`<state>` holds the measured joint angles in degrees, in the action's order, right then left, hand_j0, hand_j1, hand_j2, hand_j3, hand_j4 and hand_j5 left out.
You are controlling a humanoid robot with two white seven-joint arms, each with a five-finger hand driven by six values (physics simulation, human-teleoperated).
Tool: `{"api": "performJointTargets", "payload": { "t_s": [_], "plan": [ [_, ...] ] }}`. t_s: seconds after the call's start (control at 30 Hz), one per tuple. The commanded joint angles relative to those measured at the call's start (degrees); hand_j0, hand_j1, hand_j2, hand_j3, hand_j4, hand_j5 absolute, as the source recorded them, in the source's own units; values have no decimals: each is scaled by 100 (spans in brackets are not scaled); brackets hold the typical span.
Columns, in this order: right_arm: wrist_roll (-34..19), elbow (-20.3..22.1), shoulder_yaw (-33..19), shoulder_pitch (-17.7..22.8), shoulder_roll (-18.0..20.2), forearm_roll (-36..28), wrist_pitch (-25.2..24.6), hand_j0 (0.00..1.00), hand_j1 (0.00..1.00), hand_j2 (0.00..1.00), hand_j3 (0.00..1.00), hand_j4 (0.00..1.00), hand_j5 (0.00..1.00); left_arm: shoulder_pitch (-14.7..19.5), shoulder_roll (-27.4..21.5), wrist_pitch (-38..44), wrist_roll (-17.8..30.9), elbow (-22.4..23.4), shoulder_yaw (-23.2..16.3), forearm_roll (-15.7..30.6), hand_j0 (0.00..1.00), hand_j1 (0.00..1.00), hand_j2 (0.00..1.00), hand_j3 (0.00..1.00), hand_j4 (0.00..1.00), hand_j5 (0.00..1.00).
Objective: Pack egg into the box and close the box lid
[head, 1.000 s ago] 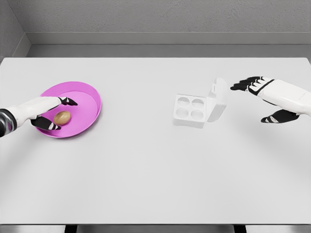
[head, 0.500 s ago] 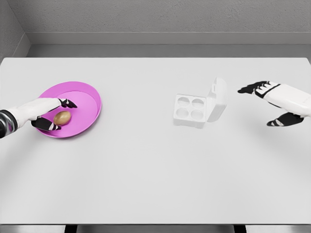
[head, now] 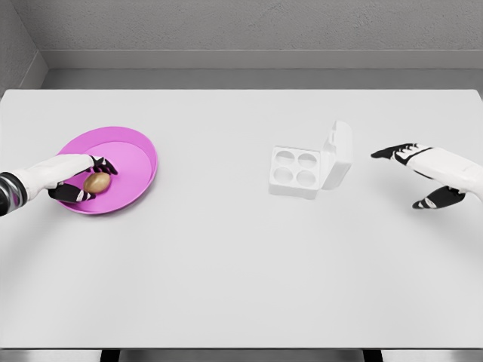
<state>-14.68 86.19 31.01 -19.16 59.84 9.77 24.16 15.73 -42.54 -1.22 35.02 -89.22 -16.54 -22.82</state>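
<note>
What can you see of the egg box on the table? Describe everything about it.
The egg box is small, white and plastic-looking, with four round empty cups in a square tray. Its hinged lid stands open, upright along the tray's right edge. It sits flat on the white table, right of centre. Nothing touches it; the right robot hand hovers apart, to its right.

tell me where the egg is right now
In the head view the egg lies on the pink plate at the table's left side, between the fingers of the left hand, far left of the open white box.
</note>
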Motion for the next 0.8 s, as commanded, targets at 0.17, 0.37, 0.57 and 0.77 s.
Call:
{"api": "performJointTargets", "payload": {
  "t_s": [0.17, 0.37, 0.57, 0.77],
  "plan": [
    [18, -269, 380, -299, -218, -28, -25, 100, 100, 100, 100, 100, 100, 0, 0, -1, -2, 27, 19, 24, 58, 58, 58, 58, 58, 58],
    [9, -305, 485, -369, -227, -37, -17, 100, 100, 100, 100, 100, 100, 9, -9, -1, -2, 18, 37, 32, 55, 55, 55, 55, 55, 55],
    [9, -410, 538, -422, -245, -28, -17, 100, 100, 100, 100, 100, 100, 70, -9, -1, -2, 1, 46, 76, 49, 49, 49, 49, 49, 49],
    [-18, -577, 573, -501, -324, -28, -8, 100, 100, 100, 100, 100, 100, 97, -9, -19, -2, -61, 37, 112, 45, 45, 45, 45, 45, 45]
  ]
}}
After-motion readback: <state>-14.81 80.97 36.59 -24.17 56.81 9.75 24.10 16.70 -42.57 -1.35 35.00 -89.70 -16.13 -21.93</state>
